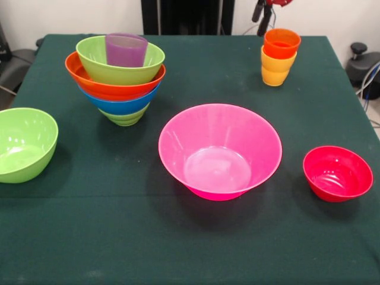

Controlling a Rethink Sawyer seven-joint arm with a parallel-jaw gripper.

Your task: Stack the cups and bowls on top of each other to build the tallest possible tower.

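The tower (117, 80) stands on the far left part of the green-clothed table (190, 237): a lime green bowl (124, 117) at the bottom, a blue bowl (122, 104) nested in it, an orange bowl (110, 88) in that, another lime green bowl (98, 65) on top, and a translucent purple cup (125, 50) standing upright inside the topmost bowl. The nested bowls lean slightly, with the upper rims tilted toward the right. Nearer the camera and right of the tower sits the large pink bowl (219, 149), upright and holding nothing. At the left edge a third lime green bowl (25, 144) sits alone, partly cut off by the frame, also with nothing in it. The small red bowl (337, 173) rests on the right side, well apart from the pink one, with nothing inside. On the far right, an orange cup (282, 42) is nested in a yellow cup (276, 69), both upright. Just above and left of these cups, the gripper (265, 18) shows at the top edge, dark fingers hanging below a red part; whether they are spread or pressed together cannot be told, and it touches nothing.
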